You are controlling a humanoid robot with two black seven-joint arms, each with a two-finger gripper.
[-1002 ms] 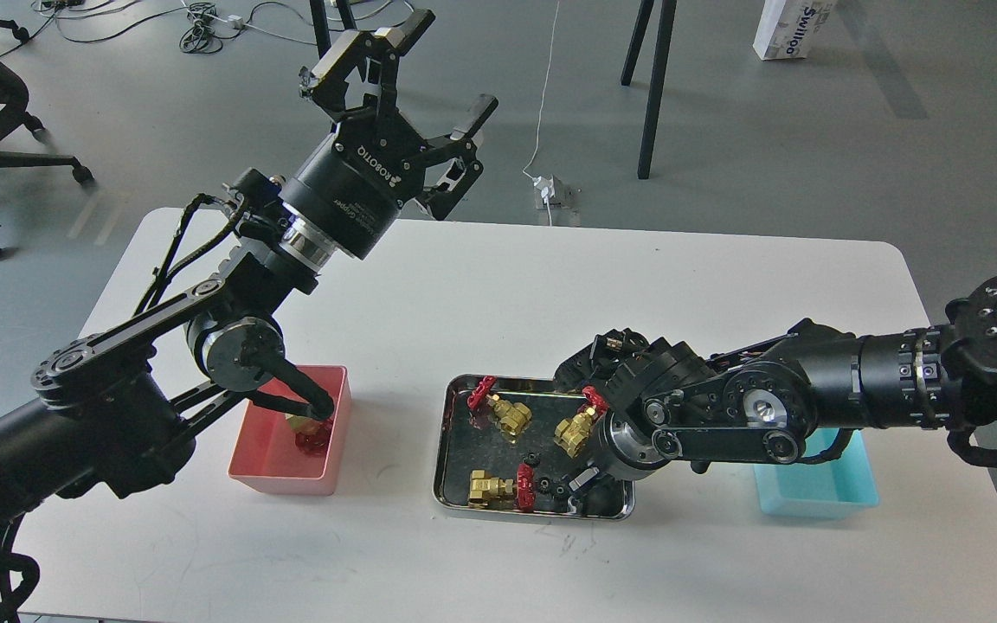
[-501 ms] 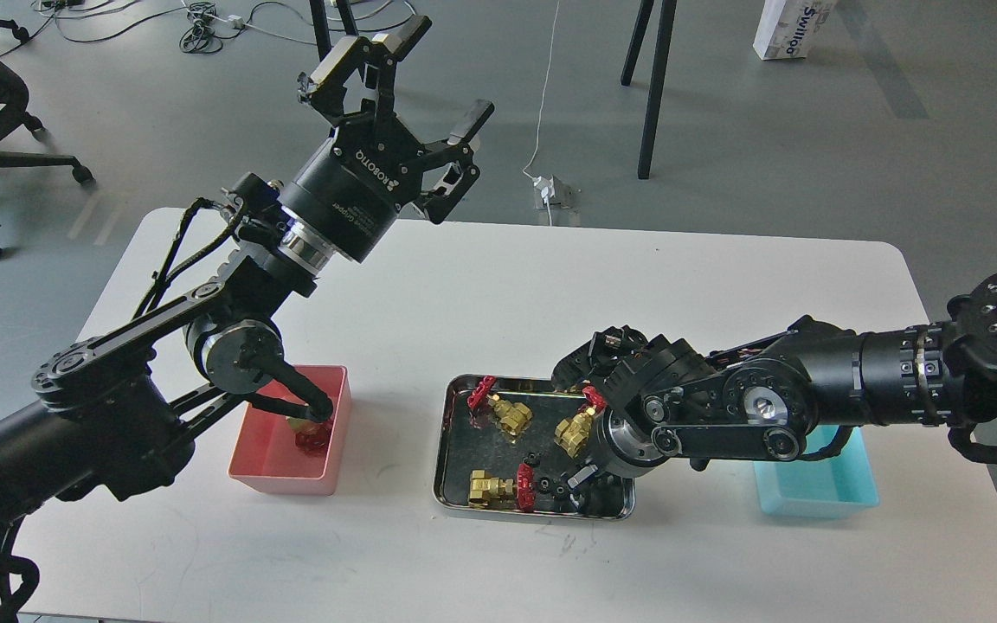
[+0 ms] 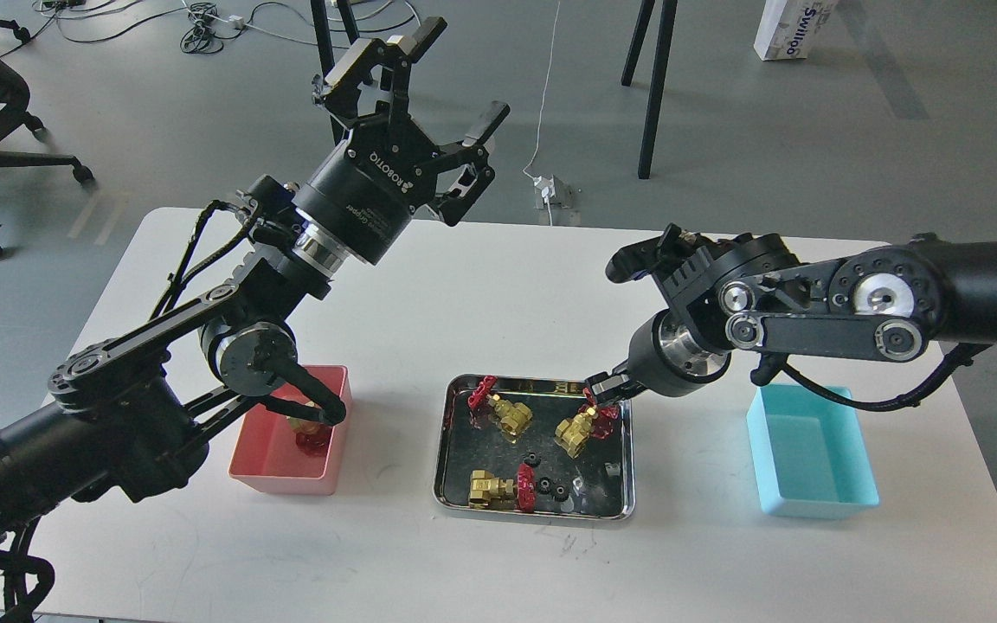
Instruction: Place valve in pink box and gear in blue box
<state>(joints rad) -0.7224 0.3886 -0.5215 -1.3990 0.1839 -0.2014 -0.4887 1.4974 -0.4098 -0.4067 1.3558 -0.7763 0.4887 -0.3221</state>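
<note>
One valve (image 3: 308, 433) lies in the pink box (image 3: 278, 478), partly behind my left arm. Three more valves (image 3: 498, 412) (image 3: 579, 430) (image 3: 498, 490) lie in the steel tray (image 3: 444, 450). Small black gears (image 3: 533, 459) (image 3: 560, 493) lie there too. The blue box (image 3: 810, 459) at the right looks empty. My left gripper (image 3: 434, 86) is open and empty, raised high beyond the table's far edge. My right gripper (image 3: 600, 387) points down over the tray's far right corner, just above a valve's red handwheel. Its fingers are small and dark, and I cannot see whether they hold anything.
The white table (image 3: 498, 285) holds the two boxes and the tray in a row along its near half. My left arm's elbow (image 3: 243, 355) hangs over the pink box. Chair legs, stand legs and cables are on the floor beyond the table.
My right arm has lifted off the tray's near right part and swung back and to the right, uncovering the blue box. My left gripper has shifted slightly right, still open.
</note>
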